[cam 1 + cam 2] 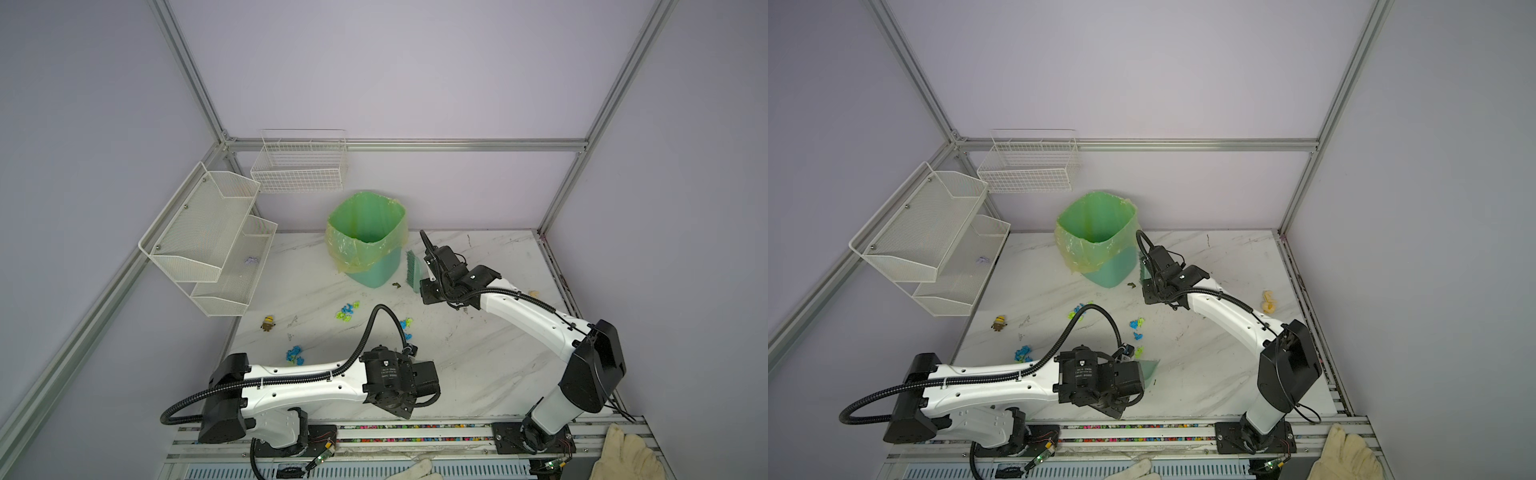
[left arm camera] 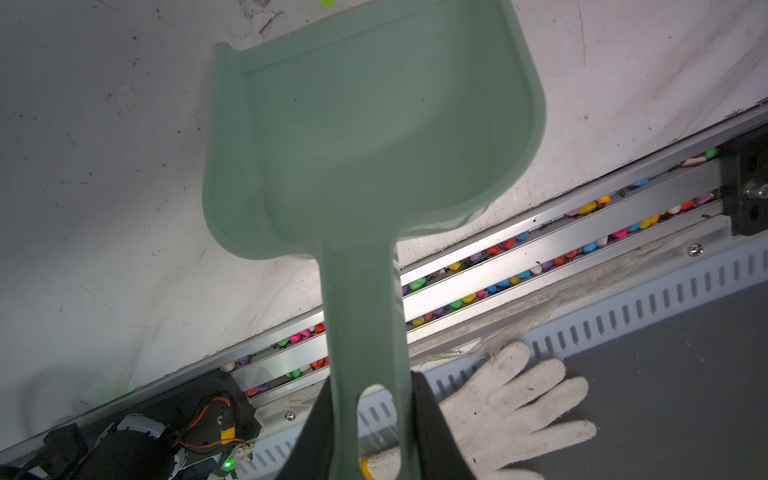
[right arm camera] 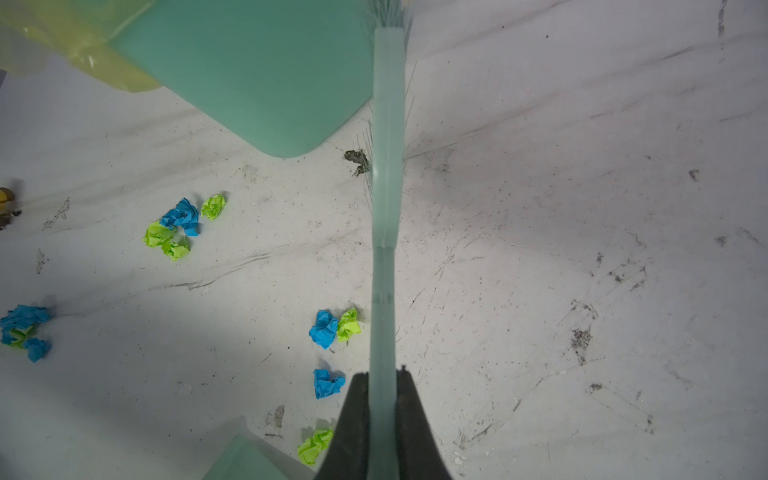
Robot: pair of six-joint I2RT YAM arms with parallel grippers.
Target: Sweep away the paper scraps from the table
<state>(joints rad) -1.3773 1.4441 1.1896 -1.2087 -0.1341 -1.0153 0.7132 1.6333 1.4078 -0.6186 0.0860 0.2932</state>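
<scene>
Blue and lime-green paper scraps lie in small clusters on the table [image 1: 478,353]: scraps [image 1: 347,311] by the bin, scraps [image 1: 406,326] in the middle and scraps [image 1: 295,354] near the left arm; the right wrist view shows scraps [image 3: 183,222] and scraps [image 3: 332,326]. My left gripper [image 2: 372,378] is shut on the handle of an empty green dustpan [image 2: 374,137], held over the table's front edge; the dustpan [image 1: 1150,368] pokes out past the left gripper [image 1: 1133,374]. My right gripper [image 3: 384,374] is shut on a pale green brush [image 3: 386,208], its bristles [image 1: 413,270] beside the bin.
A green-lined teal bin [image 1: 370,237] stands at the back centre. A dark olive speck [image 1: 396,285] lies near the brush. A yellow toy figure [image 1: 269,323] sits at the left. White mesh shelves [image 1: 208,237] hang on the left wall. White gloves [image 1: 627,453] lie by the front rail.
</scene>
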